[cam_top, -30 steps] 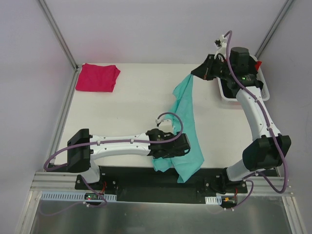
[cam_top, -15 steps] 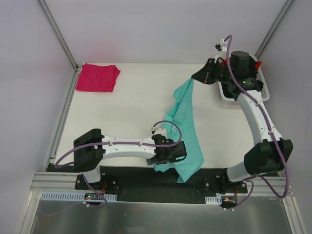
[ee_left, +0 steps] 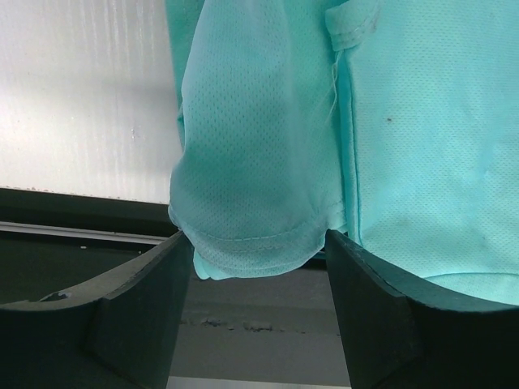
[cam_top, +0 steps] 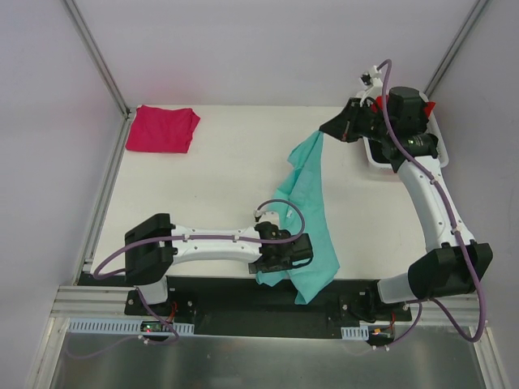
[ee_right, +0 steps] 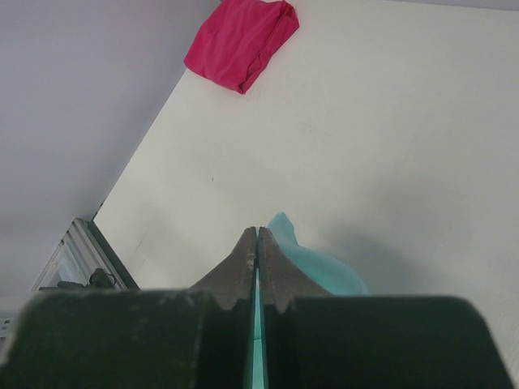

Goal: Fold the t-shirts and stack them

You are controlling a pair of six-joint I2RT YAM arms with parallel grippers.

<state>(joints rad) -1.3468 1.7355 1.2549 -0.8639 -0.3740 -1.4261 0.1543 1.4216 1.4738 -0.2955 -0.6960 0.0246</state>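
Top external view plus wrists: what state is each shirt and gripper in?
teal t-shirt: unfolded, one corner lifted, the rest draped over the table's near edge.
pink t-shirt: folded, lying at the far left corner.
left gripper: jaws open astride a hanging hemmed fold.
right gripper: jaws shut on the teal t-shirt's corner.

Teal shirt [cam_top: 312,211] stretches, one end lifted, across the table's [cam_top: 211,178] near-right part, overhanging its near edge; pink shirt [cam_top: 164,128] lies folded far-left.
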